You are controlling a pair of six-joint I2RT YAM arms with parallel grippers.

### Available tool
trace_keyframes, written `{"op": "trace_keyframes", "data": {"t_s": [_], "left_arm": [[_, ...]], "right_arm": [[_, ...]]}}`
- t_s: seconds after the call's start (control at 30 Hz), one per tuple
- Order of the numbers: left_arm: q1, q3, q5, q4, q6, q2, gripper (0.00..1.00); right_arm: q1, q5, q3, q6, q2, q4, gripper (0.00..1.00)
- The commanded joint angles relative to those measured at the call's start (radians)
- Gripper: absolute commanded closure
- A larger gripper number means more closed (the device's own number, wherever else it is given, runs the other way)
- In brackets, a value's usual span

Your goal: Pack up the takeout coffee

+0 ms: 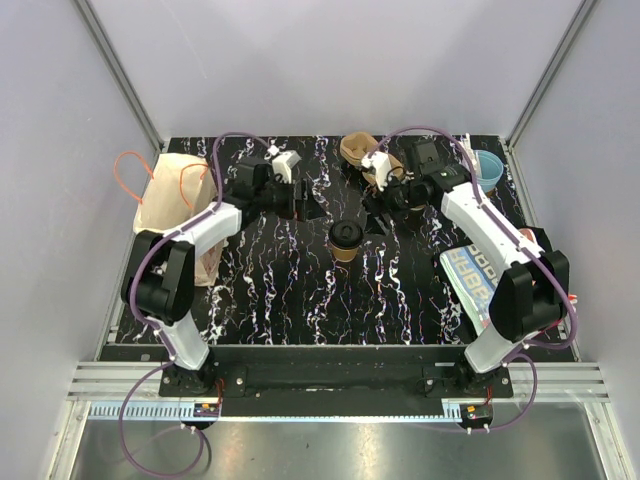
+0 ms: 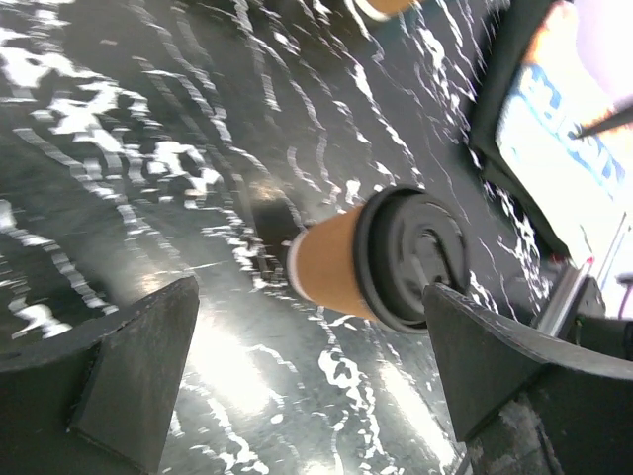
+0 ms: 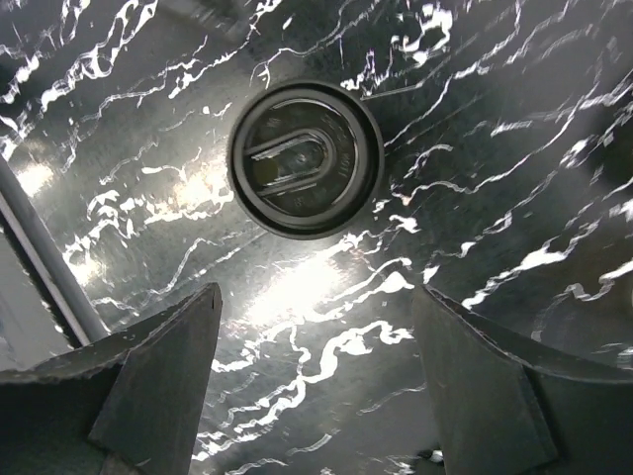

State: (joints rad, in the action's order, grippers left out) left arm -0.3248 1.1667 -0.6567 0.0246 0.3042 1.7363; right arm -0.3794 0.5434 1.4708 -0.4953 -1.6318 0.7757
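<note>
The small tan paper cup with the round black plastic lid is seen upright on the black marbled table, between the two grippers. The left gripper and the right gripper are both spread wide, and nothing is held.

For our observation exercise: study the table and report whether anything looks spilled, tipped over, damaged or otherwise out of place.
Nothing stands out. The takeout coffee stands upright mid-table, its black lid seated evenly, with no liquid on the marbled table around it. The left gripper and right gripper hang open, clear of it.
</note>
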Motion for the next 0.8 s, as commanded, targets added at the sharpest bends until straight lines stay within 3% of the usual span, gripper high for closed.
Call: {"op": "trace_keyframes", "data": {"t_s": [0.0, 0.43, 0.77], "left_arm": [[-0.039, 0.079, -0.037, 0.023, -0.024, 0.009, 0.01], [-0.095, 0.125, -0.060, 0.057, -0.019, 0.108, 0.01], [-0.103, 0.114, -0.064, 0.063, -0.030, 0.143, 0.03]], "right_arm": [[0.028, 0.102, -0.047, 0.118, -0.010, -0.127, 0.17], [0.091, 0.208, -0.132, 0.257, -0.065, -0.277, 0.18], [0.120, 0.247, -0.150, 0.281, -0.056, -0.293, 0.19]]}}
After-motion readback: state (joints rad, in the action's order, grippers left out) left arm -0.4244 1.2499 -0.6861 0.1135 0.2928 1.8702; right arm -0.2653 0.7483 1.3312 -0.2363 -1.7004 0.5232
